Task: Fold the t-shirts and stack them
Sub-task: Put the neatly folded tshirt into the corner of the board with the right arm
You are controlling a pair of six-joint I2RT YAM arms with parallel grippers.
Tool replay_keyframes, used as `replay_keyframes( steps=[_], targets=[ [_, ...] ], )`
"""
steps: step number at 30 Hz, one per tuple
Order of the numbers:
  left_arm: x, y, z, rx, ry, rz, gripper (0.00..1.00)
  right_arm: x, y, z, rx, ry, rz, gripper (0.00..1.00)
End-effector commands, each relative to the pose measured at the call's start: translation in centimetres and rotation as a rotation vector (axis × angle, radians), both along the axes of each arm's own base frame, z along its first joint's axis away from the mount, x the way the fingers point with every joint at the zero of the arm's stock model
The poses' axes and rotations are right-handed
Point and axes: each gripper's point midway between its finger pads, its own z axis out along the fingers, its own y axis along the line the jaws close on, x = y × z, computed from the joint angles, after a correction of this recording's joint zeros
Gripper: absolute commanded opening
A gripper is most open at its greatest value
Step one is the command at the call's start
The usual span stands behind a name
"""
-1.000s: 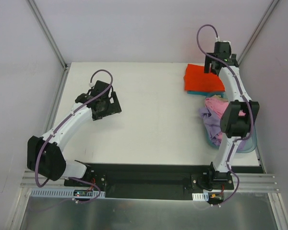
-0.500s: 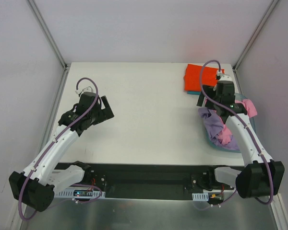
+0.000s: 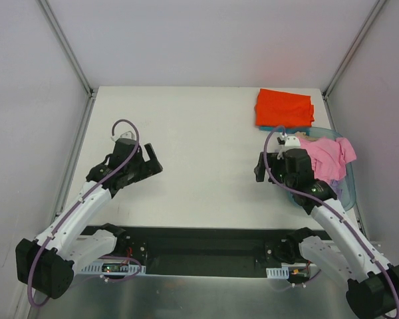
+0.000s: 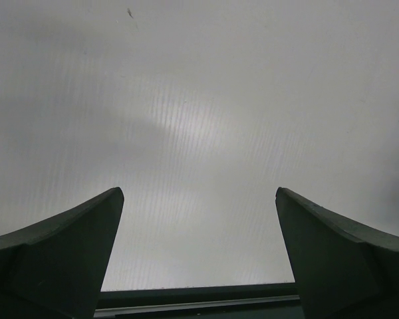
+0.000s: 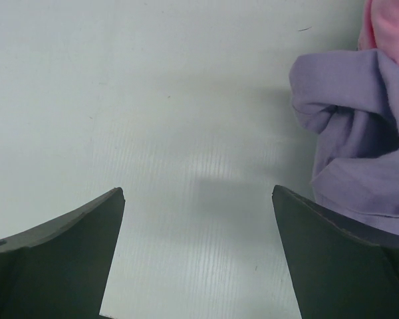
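Note:
A folded orange-red t-shirt lies at the table's far right on a teal t-shirt, of which only a strip shows. A crumpled pink t-shirt lies in the blue tub at the right edge. A pale lavender t-shirt hangs over the tub's side; in the top view my right arm hides it. My right gripper is open and empty over bare table, just left of the tub. My left gripper is open and empty over the left half of the table.
The translucent blue plastic tub stands at the right edge of the white table. White walls with metal corner posts close in the back and both sides. The arm bases and a black rail sit along the near edge.
My right arm has drawn back from the folded stack toward its base and now sits left of the tub. The pink shirt now lies uncovered. My left arm has pulled back a little.

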Motion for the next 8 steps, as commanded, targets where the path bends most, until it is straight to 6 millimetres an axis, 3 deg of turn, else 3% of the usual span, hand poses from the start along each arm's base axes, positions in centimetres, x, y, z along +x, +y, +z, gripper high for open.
replay_keyframes(
  steps=[1,8],
  targets=[
    [1.24,-0.57,1.13,-0.056,-0.064,0.022,0.99,0.33,0.59,2.07,0.092,-0.084,-0.033,0.97],
    [1.98,-0.60,1.95,-0.045,-0.102,0.010,0.99,0.26,-0.10,1.37,0.074,-0.072,-0.070,0.97]
  ],
)
